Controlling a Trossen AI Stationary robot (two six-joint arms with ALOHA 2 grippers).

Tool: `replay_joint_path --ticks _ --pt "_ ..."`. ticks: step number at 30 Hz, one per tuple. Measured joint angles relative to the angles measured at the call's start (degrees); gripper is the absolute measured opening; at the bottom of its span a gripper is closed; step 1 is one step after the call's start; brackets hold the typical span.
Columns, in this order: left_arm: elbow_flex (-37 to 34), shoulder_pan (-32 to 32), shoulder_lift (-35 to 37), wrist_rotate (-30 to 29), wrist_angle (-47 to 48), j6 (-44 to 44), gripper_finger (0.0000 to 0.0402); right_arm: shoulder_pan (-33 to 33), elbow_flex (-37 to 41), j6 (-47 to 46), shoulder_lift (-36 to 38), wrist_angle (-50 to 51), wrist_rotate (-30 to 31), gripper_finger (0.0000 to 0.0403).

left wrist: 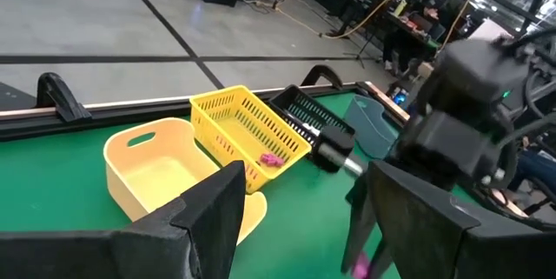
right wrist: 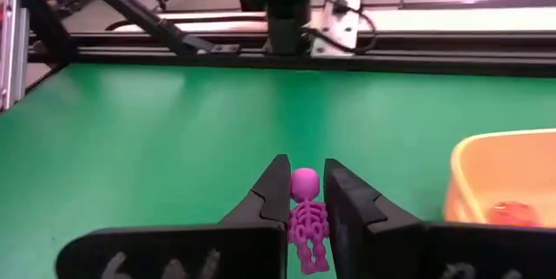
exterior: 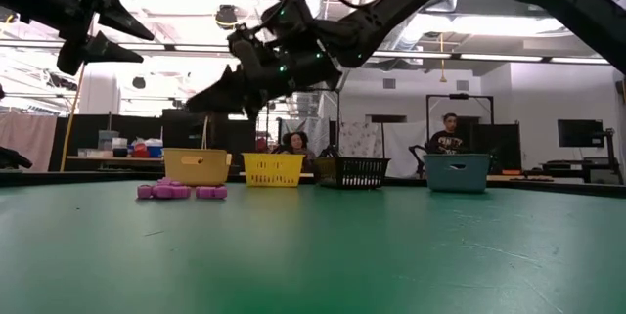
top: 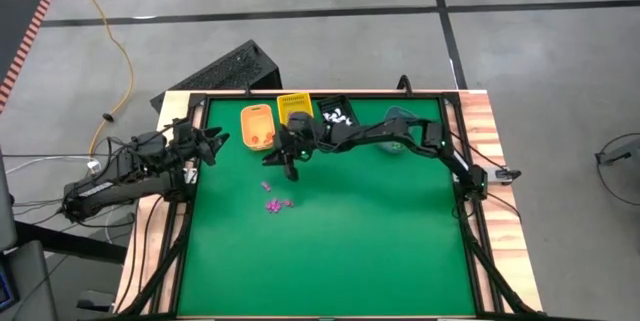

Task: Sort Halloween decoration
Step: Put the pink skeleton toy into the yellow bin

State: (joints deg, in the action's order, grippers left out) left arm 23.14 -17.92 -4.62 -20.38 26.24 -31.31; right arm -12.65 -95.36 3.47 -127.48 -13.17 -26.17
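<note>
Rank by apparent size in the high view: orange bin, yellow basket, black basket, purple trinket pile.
1. orange bin, largest, though only narrowly.
2-3. yellow basket and black basket: look alike, and the right arm overlaps both, so no ranking.
4. purple trinket pile, clearly smallest.

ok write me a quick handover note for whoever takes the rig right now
Right pincer: shut on a purple skeleton, lifted above the mat near the orange bin.
Left pincer: open, empty, waiting at the table's left edge.
Done: one purple piece lies in the yellow basket, white pieces in the black basket.
Left: drop the held skeleton, then clear the purple cluster on the mat.
</note>
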Motion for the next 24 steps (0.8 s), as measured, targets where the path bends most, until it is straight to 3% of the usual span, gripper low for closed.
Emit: replay_joint_path --ticks 9,17,24 --pt "0.0 0.0 0.0 0.0 0.0 0.0 0.0231 -3.3 -0.1 2.5 4.1 0.7 1.2 0.0055" --pt "0.0 0.0 0.0 0.0 0.0 0.0 0.0231 -8.2 0.0 -0.7 4.4 1.6 6.2 0.0055" --pt "0.0 0.0 0.0 0.0 0.0 0.2 0.0231 -11.1 0.0 -2.2 4.5 9.7 17.3 0.0055"
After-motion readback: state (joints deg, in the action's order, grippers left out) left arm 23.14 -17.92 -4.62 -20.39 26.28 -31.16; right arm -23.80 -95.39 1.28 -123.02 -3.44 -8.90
